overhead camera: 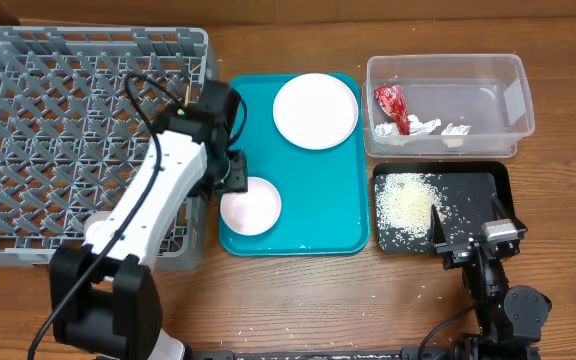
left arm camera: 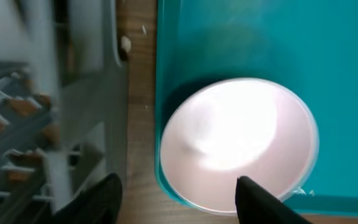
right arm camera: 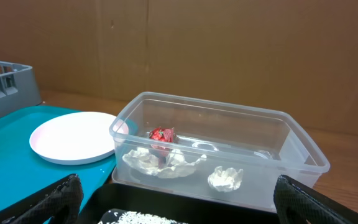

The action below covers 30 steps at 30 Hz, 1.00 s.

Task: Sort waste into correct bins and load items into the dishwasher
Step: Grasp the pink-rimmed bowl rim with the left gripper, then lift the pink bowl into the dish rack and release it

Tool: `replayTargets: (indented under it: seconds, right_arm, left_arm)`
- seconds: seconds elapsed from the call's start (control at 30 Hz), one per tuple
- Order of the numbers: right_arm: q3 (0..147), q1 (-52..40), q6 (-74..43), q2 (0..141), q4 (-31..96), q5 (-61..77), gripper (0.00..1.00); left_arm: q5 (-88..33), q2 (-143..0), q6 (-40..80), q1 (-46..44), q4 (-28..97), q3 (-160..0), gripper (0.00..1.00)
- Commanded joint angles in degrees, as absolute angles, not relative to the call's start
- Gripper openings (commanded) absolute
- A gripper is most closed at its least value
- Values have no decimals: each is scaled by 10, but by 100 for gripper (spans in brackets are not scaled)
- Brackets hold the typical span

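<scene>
Fingers of my left gripper stand apart, empty; the bowl lies at four o'clock, on the teal tray, one finger over its rim. Rack at nine. My right gripper, also spread, sits well apart.

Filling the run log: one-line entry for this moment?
left fingers open over pink bowl on teal tray | right fingers open near black tray | wrapper in clear tub | rice in black tray
</scene>
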<state>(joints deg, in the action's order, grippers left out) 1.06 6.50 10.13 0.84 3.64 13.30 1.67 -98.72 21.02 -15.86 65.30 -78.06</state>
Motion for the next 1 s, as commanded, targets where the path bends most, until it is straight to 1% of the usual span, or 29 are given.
replayTargets:
  seconds: [0.0, 0.13, 0.17, 0.2, 0.23, 0.27, 0.33, 0.4, 0.5, 0.6, 0.73, 0.83, 0.97]
  right_arm:
    - [4, 68, 98, 2, 33, 133, 100]
    - [4, 68, 98, 2, 33, 133, 100]
    - [4, 68, 98, 2, 33, 133, 100]
    - [4, 68, 98, 2, 33, 133, 100]
    - [4, 68, 98, 2, 33, 133, 100]
    - [4, 68, 98, 2, 33, 133, 100]
    - [4, 68, 98, 2, 33, 133, 100]
    - [4, 68, 98, 2, 33, 133, 100]
    - [4, 68, 98, 2, 33, 133, 100]
    - [4, 68, 98, 2, 33, 133, 100]
    - [4, 68, 98, 2, 33, 133, 100]
    - [4, 68, 98, 2, 33, 133, 100]
    - [4, 68, 98, 2, 33, 133, 100]
  left_arm:
    - [-10, -1000, 187, -154, 609, -717, 53]
    - [-9, -1000, 184, -154, 574, -672, 46]
    - [-10, -1000, 184, -154, 563, -660, 42]
    - [-11, -1000, 184, -154, 555, -653, 36]
    - [-23, -1001, 184, -154, 544, -646, 27]
    - [-36, -1001, 184, -154, 538, -644, 25]
    - [-82, -1001, 184, -159, 521, -644, 19]
    - [-123, -1000, 184, -166, 502, -644, 16]
    - [-133, -1000, 184, -182, 484, -644, 16]
    - [-105, -1001, 184, -197, 477, -644, 24]
    - [-46, -1001, 199, -216, 476, -637, 28]
    - [-39, -1001, 203, -223, 452, -617, 29]
    - [-39, -1001, 218, -223, 421, -596, 25]
